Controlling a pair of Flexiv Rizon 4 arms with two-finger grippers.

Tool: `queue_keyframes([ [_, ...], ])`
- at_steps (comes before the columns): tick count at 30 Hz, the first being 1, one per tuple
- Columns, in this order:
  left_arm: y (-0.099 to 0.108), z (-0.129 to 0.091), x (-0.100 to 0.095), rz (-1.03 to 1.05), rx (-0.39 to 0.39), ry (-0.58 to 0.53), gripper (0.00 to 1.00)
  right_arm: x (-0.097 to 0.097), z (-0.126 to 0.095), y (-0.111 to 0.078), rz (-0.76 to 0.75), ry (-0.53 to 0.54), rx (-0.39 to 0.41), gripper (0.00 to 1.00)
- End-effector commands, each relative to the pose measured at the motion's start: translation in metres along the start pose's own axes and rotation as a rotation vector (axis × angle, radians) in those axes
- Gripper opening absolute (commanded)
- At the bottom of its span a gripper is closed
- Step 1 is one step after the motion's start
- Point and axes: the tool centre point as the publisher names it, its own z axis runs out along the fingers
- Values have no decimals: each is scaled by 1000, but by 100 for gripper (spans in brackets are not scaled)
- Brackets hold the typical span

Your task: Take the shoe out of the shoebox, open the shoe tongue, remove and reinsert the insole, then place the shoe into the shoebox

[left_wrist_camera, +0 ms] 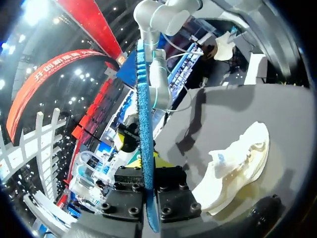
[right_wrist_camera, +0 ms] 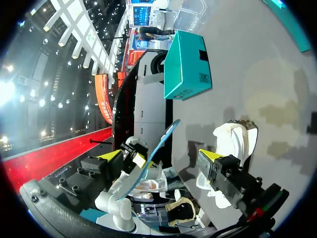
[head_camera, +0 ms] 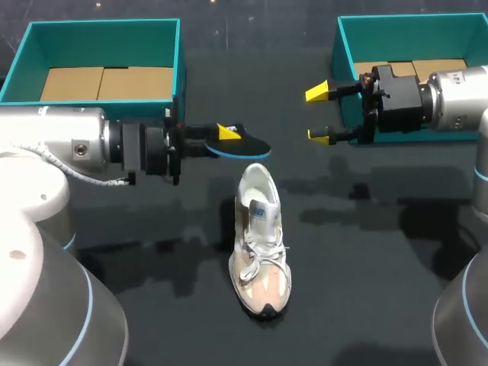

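My left gripper (head_camera: 223, 137) has its fingers pinched on one end of the thin black insole with the blue rim (head_camera: 244, 145). The rest of it juts out level, hanging just beyond the heel of the white and beige lace-up sneaker (head_camera: 259, 244). The sneaker stands on the dark table (head_camera: 381, 252), heel nearest the insole and toe pointing back at me, and the insole lies crosswise to that line. My right gripper (head_camera: 318, 114), fingers spread and empty, hovers further off to the sneaker's right. I judge the left arm better placed for reinserting, once the insole is turned in line.
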Motion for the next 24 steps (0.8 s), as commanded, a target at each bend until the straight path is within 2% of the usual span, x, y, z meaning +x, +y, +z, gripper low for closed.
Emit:
queue_keyframes([
  [1,-2,-7,-3,-121,6,48,0,0,0,-1,0,-2,-2,100],
  [10,-2,-7,-3,-121,6,48,0,0,0,-1,0,-2,-2,100],
  [16,0,-9,-10,-451,-23,103,0,0,0,-1,0,-2,-2,100],
  [24,10,-18,-26,-769,-44,123,0,0,0,-1,0,-2,-2,100],
])
